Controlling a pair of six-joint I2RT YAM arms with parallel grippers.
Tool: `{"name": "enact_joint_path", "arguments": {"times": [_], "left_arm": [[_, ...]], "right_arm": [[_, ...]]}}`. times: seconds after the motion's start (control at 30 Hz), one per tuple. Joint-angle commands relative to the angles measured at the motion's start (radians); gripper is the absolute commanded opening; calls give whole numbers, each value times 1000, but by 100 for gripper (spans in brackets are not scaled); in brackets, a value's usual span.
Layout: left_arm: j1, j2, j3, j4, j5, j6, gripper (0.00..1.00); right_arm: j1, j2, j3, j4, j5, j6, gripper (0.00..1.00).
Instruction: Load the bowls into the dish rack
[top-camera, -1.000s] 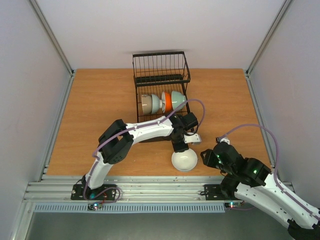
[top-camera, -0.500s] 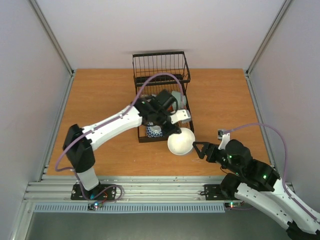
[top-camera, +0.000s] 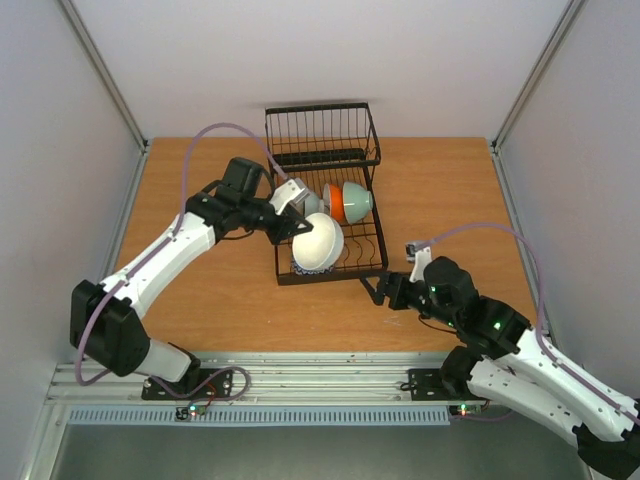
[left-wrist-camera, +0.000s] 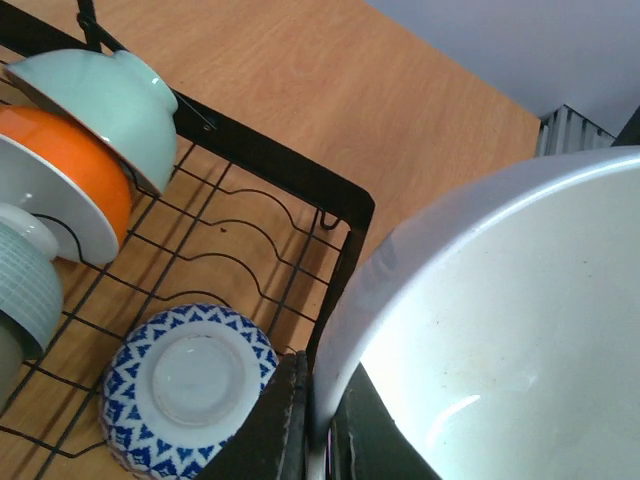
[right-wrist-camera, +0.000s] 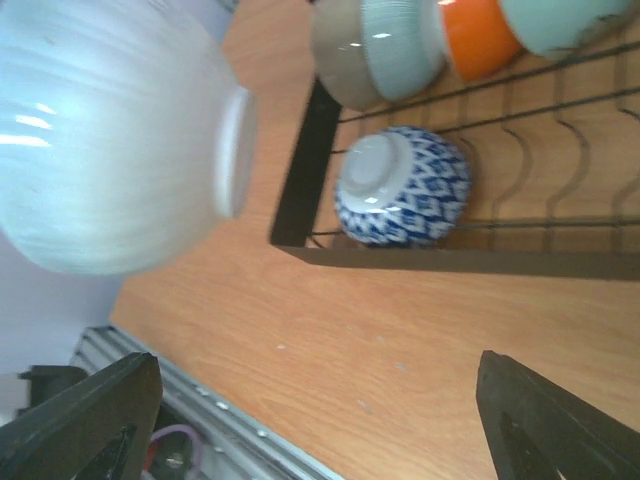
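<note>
A large white bowl hangs tilted above the front left of the black dish rack, and my left gripper is shut on its rim. In the left wrist view the fingers pinch the white bowl's wall. A blue-patterned bowl lies upside down in the rack below. Behind it an orange bowl, a mint bowl and a grey ribbed bowl lean in a row. My right gripper is open and empty, high over the table by the rack's front right corner.
The rack's taller basket section stands at the back. In the right wrist view the rack's front bar crosses above bare wooden table, with the metal rail at the near edge.
My left arm has lifted the white bowl from the table in front of the rack and swung it back and left over the rack. The right gripper has opened and moved toward the rack.
</note>
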Motion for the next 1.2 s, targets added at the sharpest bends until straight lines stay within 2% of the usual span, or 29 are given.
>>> {"name": "enact_joint_path", "arguments": {"times": [0.0, 0.2, 0.43, 0.9, 1.03, 1.17], "left_arm": [[6, -58, -63, 166, 91, -41, 0], [12, -68, -99, 232, 152, -85, 1], [12, -70, -106, 251, 218, -111, 0], [12, -90, -135, 266, 248, -112, 0], [12, -80, -139, 262, 273, -108, 0], [12, -65, -139, 261, 281, -109, 0]], "right_arm": [[6, 45, 49, 222, -130, -56, 90], [6, 100, 50, 371, -221, -62, 96], [6, 147, 48, 424, -238, -61, 98], [6, 257, 48, 526, -248, -64, 98], [6, 259, 47, 536, -232, -71, 92], [6, 251, 45, 549, -228, -79, 75]]}}
